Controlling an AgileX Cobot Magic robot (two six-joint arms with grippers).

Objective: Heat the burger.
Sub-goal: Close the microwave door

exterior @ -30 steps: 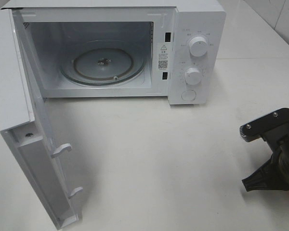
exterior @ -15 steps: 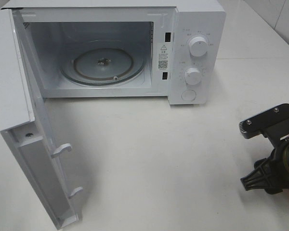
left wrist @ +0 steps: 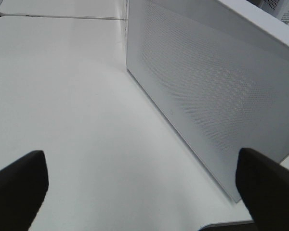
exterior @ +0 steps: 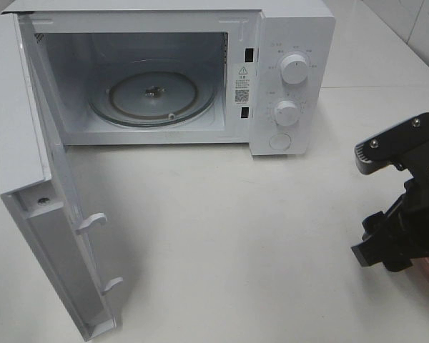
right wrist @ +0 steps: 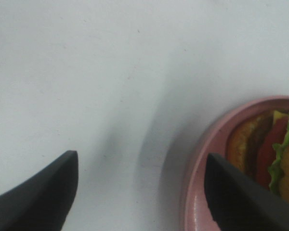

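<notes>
Over at 4 o'clock on your white table (exterior: 257, 236), the right gripper (right wrist: 139, 192) has its jaws spread, empty. One finger (right wrist: 241, 197) overlaps the pink plate's (right wrist: 202, 159) rim; the lettuce-frilled burger (right wrist: 269, 154) sits just outside. Left gripper (left wrist: 139, 185) gapes wide too.

High camera looked down at open microwave (exterior: 164, 78) on tabletop (exterior: 236, 236). Left wrist camera sat close beside microwave's open door; right wrist camera hung close over tabletop.

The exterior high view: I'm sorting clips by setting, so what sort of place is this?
Likely a mock kitchen counter: an open white microwave stands on a plain white table, and a burger sits on a pink plate beside it.
</notes>
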